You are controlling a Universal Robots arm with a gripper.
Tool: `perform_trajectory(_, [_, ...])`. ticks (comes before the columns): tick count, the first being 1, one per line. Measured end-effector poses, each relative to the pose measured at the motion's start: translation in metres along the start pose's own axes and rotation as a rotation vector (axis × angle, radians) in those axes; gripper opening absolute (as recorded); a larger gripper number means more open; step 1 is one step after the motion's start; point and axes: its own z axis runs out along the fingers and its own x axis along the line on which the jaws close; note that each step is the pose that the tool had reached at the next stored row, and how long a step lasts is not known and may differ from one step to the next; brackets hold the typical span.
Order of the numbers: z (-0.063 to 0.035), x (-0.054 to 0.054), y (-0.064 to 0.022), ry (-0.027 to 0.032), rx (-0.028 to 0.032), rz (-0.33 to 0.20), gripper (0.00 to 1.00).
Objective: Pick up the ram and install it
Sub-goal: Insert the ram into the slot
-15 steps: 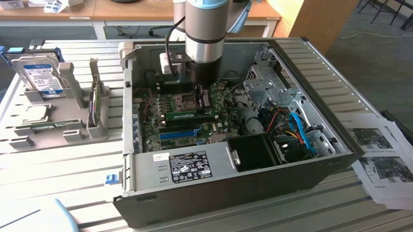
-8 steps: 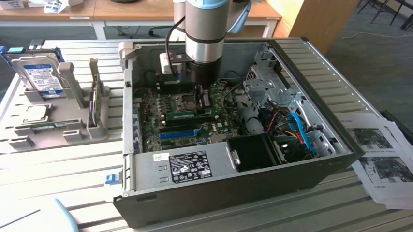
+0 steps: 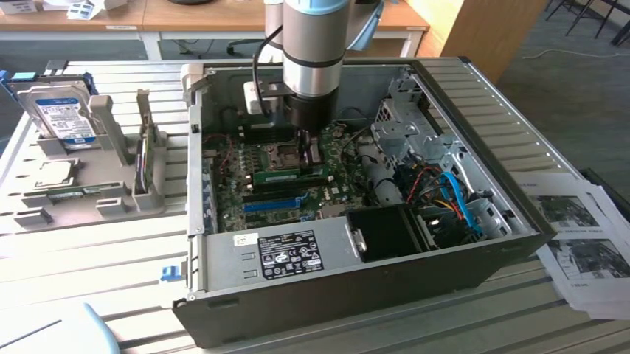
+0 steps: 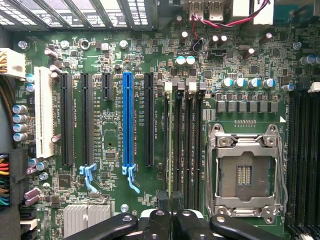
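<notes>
The ram (image 4: 170, 140) stands on its thin edge, in line with the motherboard's memory slots (image 4: 189, 145). The gripper (image 4: 172, 220) pinches it between black fingers (image 4: 159, 220) set narrow on either side. It runs just beside a black slot strip (image 4: 149, 120), with the bright-blue slot strip (image 4: 128, 120) one row further off. On its other side lie the empty memory slots, then the open CPU socket (image 4: 243, 172). I cannot tell whether its lower edge sits in a slot. White latches (image 4: 192, 86) and two round capacitors (image 4: 185, 61) crowd the far end of the slots, so room there is tight.

In the exterior view the ram (image 3: 291, 176) shows as a green bar under the arm (image 3: 313, 66). The arm comes down through the open side of the computer case (image 3: 492, 110). The case walls ring the board. The power supply (image 3: 285, 251) lines the near edge, and blue cables (image 3: 455, 199) tangle at the exterior view's right.
</notes>
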Motion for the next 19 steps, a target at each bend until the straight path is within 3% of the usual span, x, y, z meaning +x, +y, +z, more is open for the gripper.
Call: perform_trajectory(19, [0.0042, -0.0001, 0.0002, -0.0003, 0.0002, 0.000, 0.11])
